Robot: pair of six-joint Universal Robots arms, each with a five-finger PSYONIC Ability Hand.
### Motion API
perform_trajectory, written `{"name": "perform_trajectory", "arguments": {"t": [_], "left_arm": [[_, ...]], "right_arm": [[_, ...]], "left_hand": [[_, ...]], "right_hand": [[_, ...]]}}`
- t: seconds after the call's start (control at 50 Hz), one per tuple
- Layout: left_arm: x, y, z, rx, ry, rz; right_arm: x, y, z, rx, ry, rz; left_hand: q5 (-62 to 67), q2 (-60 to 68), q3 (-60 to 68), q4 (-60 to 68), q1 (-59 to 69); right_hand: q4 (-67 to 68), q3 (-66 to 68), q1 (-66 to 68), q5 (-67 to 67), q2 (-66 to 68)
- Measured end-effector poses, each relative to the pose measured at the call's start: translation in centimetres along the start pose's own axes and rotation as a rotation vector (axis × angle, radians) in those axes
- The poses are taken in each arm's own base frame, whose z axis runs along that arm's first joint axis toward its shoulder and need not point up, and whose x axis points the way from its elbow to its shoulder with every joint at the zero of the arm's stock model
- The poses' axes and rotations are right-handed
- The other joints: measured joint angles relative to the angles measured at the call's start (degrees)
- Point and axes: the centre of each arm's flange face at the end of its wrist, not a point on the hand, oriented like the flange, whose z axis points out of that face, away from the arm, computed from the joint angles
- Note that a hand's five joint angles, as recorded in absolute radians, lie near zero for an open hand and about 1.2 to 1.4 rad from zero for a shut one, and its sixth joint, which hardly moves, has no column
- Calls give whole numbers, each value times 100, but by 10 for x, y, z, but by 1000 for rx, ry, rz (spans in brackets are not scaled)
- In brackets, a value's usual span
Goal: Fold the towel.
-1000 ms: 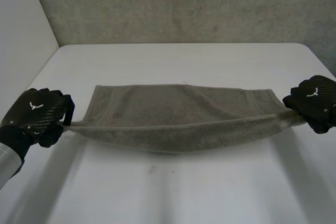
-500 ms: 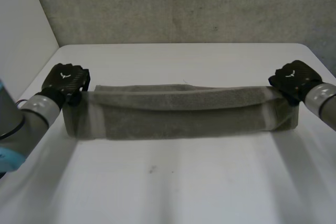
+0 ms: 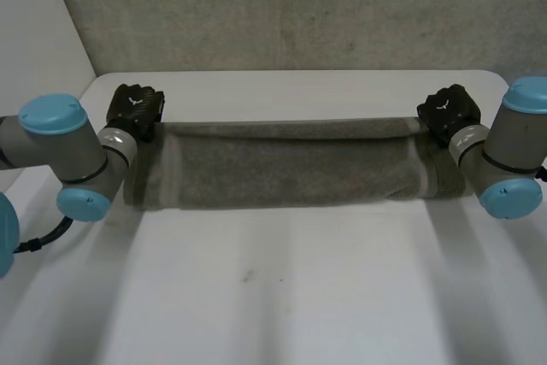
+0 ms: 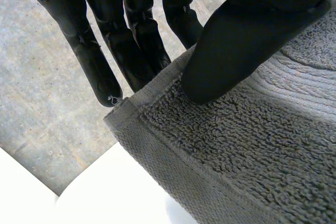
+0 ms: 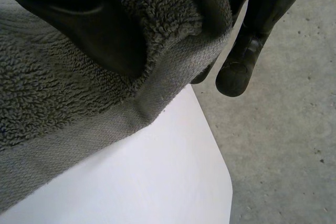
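Note:
A grey towel (image 3: 282, 168) is stretched across the white table (image 3: 282, 297), folded lengthwise, its upper edge pulled taut between both hands at the far side. My left hand (image 3: 135, 110) pinches the towel's far left corner. In the left wrist view the thumb (image 4: 236, 40) presses the towel (image 4: 252, 150) against the fingers (image 4: 105, 51). My right hand (image 3: 446, 112) holds the far right corner. In the right wrist view the thumb (image 5: 89, 30) and fingers (image 5: 247, 51) clamp the bunched towel (image 5: 58, 103) edge.
A grey wall (image 3: 299, 6) rises behind the table's far edge. My two arms (image 3: 68, 151) flank the towel's ends, the right arm (image 3: 504, 151) over the table's right side. Bare table lies in front of the towel.
Both hands have carried the towel's near edge away over the rest, towards the far edge. The towel went from a sagging open sheet to a doubled strip.

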Motion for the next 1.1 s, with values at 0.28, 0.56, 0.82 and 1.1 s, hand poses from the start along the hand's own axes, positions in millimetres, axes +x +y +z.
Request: {"name": "perform_trajectory", "arguments": {"t": [0.28, 0.56, 0.82, 1.1], "left_arm": [[10, 5, 11, -1, 19, 1], [-7, -49, -3, 72, -6, 0], [-15, -81, -50, 55, 4, -41], [2, -55, -105, -95, 66, -66]], "right_arm": [[-5, 1, 15, -18, 56, -8], [62, -51, 0, 89, 207, 109], [84, -60, -52, -1, 108, 180], [39, -10, -91, -163, -179, 304]], "left_hand": [[-5590, -5756, -5739, -5750, -5643], [-5753, -6018, -6014, -6016, -5920], [-5755, -6025, -6013, -6020, -5920], [-5755, -5885, -5882, -5899, -5841]], "right_hand": [[-6185, -6234, -6287, -6320, -6101], [-6185, -6235, -6313, -6320, -6101], [-6185, -6235, -6315, -6320, -6101], [-6185, -6234, -6307, -6318, -6101]]}}
